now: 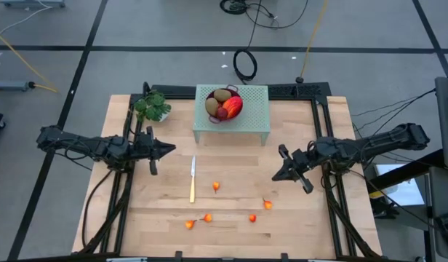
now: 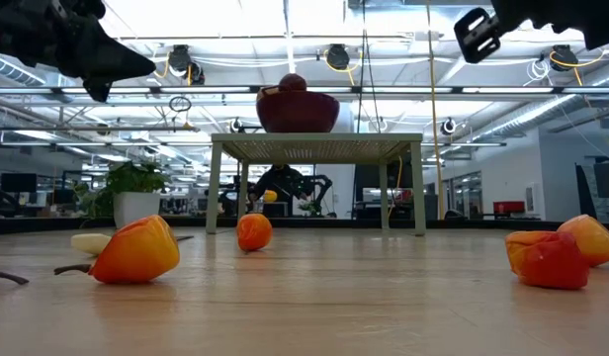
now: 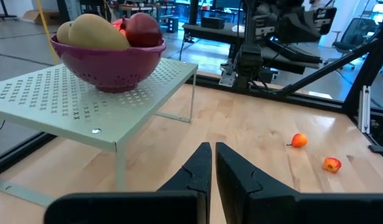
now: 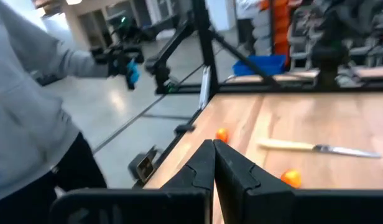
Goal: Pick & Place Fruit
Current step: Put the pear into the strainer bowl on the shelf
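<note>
A purple bowl (image 1: 224, 108) sits on a small green stand (image 1: 253, 109) at the far middle of the surface (image 1: 297, 233). The big fruit (image 1: 234, 106) is in the bowl. Five tiny orange fruits (image 1: 216, 187) lie on the near part of the surface, close to a knife (image 1: 193, 179). The left gripper (image 1: 164, 150) hangs over the left side with its fingers together, holding nothing. The right gripper (image 1: 279, 175) hangs over the right side, fingers together too, and empty. A plant (image 1: 152, 106) stands at the far left.
</note>
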You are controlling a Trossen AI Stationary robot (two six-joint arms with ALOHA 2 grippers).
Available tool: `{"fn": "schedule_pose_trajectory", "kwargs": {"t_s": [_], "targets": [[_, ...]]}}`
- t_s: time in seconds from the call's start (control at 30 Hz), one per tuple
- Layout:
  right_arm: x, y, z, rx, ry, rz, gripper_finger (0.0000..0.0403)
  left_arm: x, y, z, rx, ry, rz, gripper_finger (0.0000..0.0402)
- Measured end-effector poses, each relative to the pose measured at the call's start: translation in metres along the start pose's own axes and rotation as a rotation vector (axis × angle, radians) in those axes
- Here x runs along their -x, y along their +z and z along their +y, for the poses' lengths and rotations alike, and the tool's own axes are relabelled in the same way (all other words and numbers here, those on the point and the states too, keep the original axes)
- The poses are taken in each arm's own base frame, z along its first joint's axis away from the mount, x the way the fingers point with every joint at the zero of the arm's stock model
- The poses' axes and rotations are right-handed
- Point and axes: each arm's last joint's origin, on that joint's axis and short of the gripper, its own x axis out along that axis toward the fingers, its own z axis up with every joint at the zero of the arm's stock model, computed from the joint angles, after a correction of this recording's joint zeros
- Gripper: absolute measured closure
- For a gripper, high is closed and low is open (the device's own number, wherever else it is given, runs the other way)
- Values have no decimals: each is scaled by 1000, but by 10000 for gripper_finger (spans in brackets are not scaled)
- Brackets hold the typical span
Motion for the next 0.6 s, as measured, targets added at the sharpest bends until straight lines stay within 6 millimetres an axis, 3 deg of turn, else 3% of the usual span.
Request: {"fn": "schedule_pose_trajectory", "kwargs": {"t_s": [0.6], "targets": [[2,-17,2,-46,136,185,403,0,0,0,141,6,-1,380]]}}
